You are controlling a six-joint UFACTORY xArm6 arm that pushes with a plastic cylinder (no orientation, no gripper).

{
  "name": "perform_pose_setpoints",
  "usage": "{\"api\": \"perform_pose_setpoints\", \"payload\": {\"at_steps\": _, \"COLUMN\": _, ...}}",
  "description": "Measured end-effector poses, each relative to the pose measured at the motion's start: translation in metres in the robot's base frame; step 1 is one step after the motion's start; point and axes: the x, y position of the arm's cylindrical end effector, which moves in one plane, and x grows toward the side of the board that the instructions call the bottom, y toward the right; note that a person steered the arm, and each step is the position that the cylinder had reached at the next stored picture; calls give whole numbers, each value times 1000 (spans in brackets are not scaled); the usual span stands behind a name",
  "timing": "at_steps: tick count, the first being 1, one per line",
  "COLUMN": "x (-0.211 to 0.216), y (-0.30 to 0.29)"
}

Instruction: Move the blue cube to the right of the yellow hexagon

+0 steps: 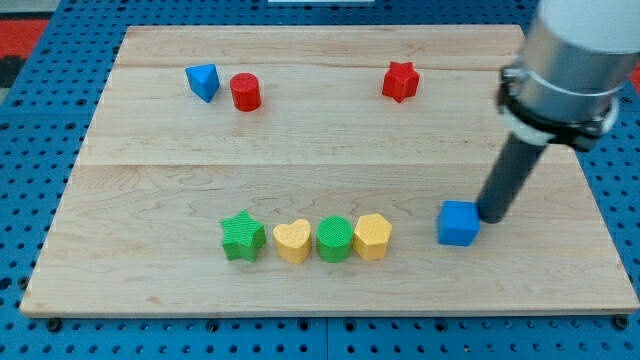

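Observation:
The blue cube (458, 223) lies on the wooden board at the lower right. The yellow hexagon (372, 237) is to its left, with a gap between them, and ends a row of blocks. My tip (492, 216) is on the board just right of the blue cube, touching or nearly touching its upper right corner. The dark rod slants up from the tip to the arm's grey body at the view's top right.
The row holds a green star (242, 237), a yellow heart (292, 240) and a green cylinder (334, 239). A blue triangular block (203, 81) and a red cylinder (245, 92) sit at upper left. A red star (400, 81) sits at upper right. The wooden board (150, 170) lies on blue pegboard.

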Motion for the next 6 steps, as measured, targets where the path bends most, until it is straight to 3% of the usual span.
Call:
{"api": "perform_pose_setpoints", "payload": {"at_steps": 3, "x": -31, "y": -38}}
{"api": "perform_pose_setpoints", "payload": {"at_steps": 4, "x": 0, "y": -38}}
{"api": "perform_pose_setpoints", "payload": {"at_steps": 5, "x": 4, "y": -27}}
{"api": "perform_pose_setpoints", "payload": {"at_steps": 6, "x": 5, "y": 54}}
